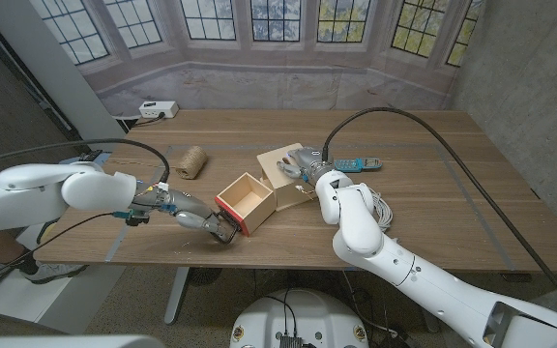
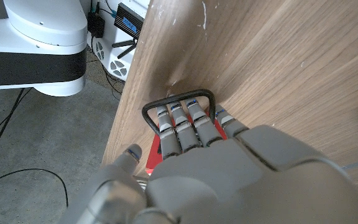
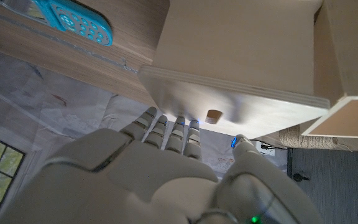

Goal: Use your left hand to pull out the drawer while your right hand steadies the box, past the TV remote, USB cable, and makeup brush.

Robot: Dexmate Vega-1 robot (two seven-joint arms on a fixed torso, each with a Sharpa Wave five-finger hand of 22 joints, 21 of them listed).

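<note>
A wooden box sits near the middle of the table, and everything here is placed from it. To the box's left, the left hand reaches in low along the near table edge and its fingers hook through a dark wire handle on the red front of the drawer. The drawer already stands well out of the box, open and looking empty, its long axis running from the box diagonally toward the near left edge, straight toward that hand. Any further pull, I judge, should follow that same diagonal line away from the box. A roll of twine lies farther left of the box. On the box's far side, the right hand presses its fingers against the side panel, steadying it without gripping anything. Just right of the box lies a blue remote, and white cable sits near the right arm.
</note>
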